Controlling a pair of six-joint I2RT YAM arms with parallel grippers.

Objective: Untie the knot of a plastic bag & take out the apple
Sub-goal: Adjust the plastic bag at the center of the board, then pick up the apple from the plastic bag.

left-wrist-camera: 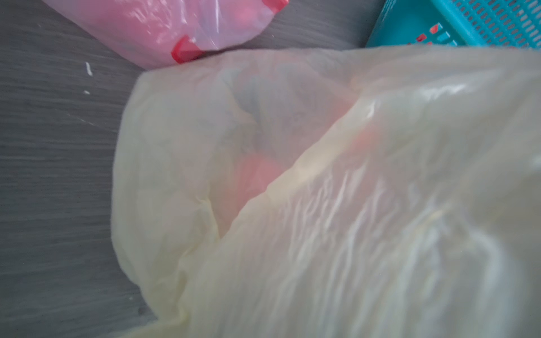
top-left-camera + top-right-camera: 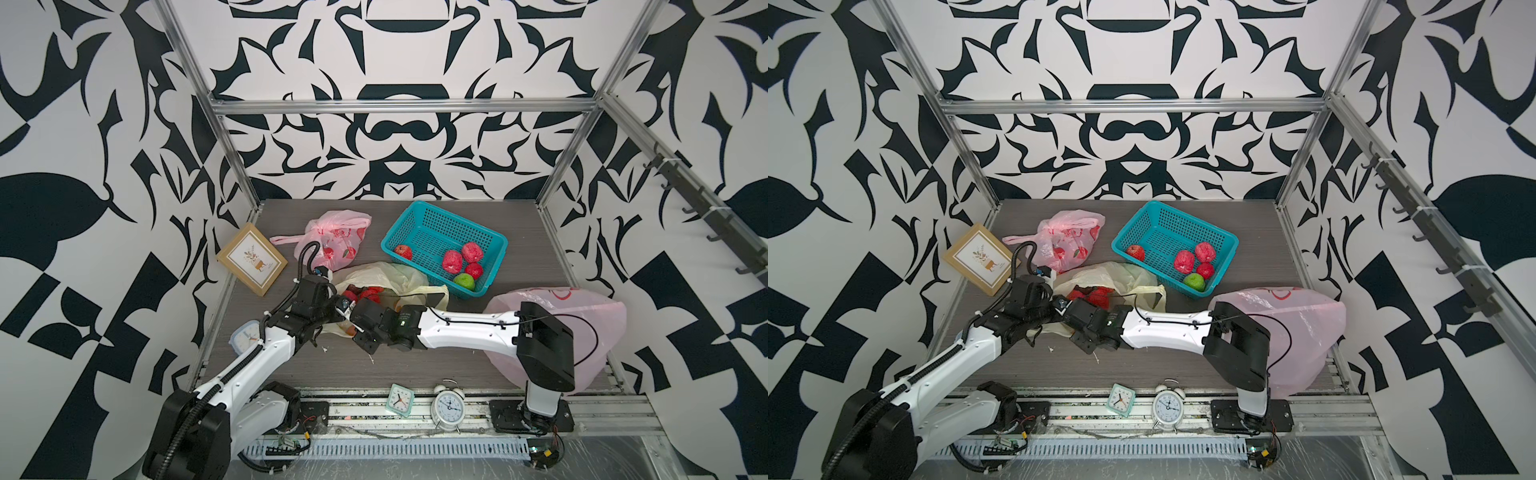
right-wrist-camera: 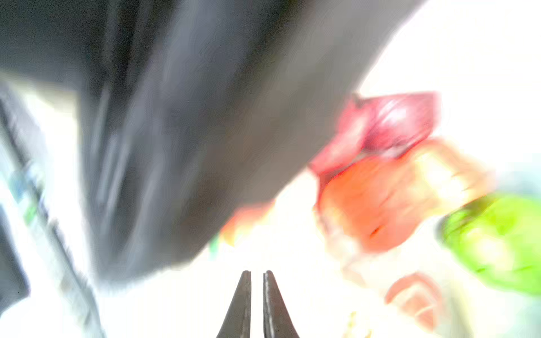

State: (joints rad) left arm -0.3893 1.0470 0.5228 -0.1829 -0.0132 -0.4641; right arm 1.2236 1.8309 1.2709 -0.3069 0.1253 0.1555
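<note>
You've got the yellow bag (image 2: 401, 274) at frame centre in a top view, apples (image 2: 371, 293) inside; right gripper (image 3: 257, 273) jaws nearly together, left gripper (image 2: 345, 306) at its mouth, jaws can't tell.

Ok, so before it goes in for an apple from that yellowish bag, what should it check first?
1. Yellowish bag mouth open: ok, red fruit seems to show uncovered inside.
2. Right tool holding the film: cannot tell; it is shut, but the wrist view is too washed out to show plastic between its jaws.
3. Left tool grip: cannot tell, its fingers are hidden.
4. Room between the arms: not ok, both wrists crowd the bag's near edge.
5. Space in the blue basket: ok, much of its floor is free.
</note>
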